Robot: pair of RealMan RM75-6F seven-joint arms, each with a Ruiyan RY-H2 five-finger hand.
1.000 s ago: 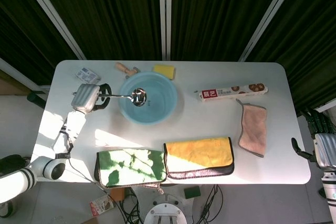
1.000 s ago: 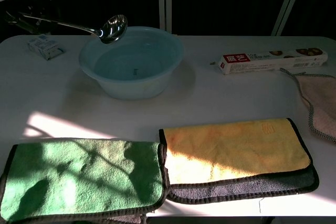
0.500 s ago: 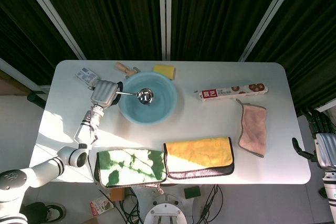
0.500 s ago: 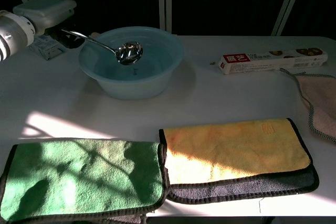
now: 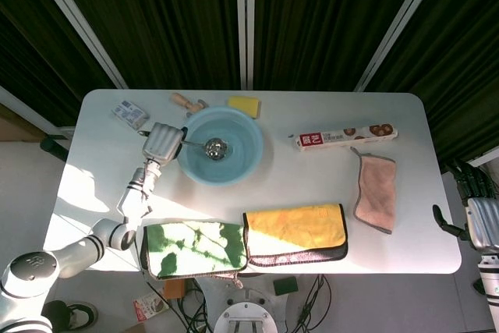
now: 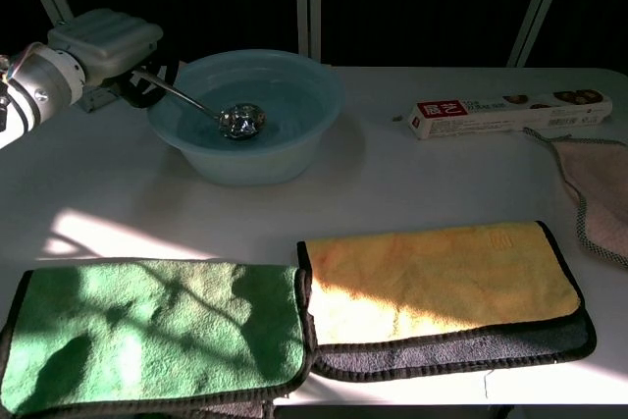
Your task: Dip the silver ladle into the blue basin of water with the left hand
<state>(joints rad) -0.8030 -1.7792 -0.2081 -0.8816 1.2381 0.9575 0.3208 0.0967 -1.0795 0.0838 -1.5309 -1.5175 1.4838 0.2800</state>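
Note:
The blue basin (image 5: 234, 163) (image 6: 294, 95) of water stands at the back left of the white table. My left hand (image 5: 163, 142) (image 6: 106, 41) is at the basin's left rim and grips the handle of the silver ladle (image 5: 214, 148) (image 6: 239, 121). The handle slopes down over the rim and the bowl of the ladle lies low inside the basin, at the water. My right hand (image 5: 477, 207) hangs off the table's right edge, holding nothing, fingers apart; only the head view shows it.
A green cloth (image 5: 195, 248) and a yellow cloth (image 5: 296, 232) lie along the front edge, a pink cloth (image 5: 376, 191) at the right. A long biscuit box (image 5: 344, 137) lies right of the basin. Behind the basin are a yellow sponge (image 5: 244, 105) and a wooden piece (image 5: 187, 102), and to its left is a small packet (image 5: 129, 115).
My left hand has moved right to the basin's rim and tilted the ladle down. The ladle's bowl has dropped from above the rim into the basin.

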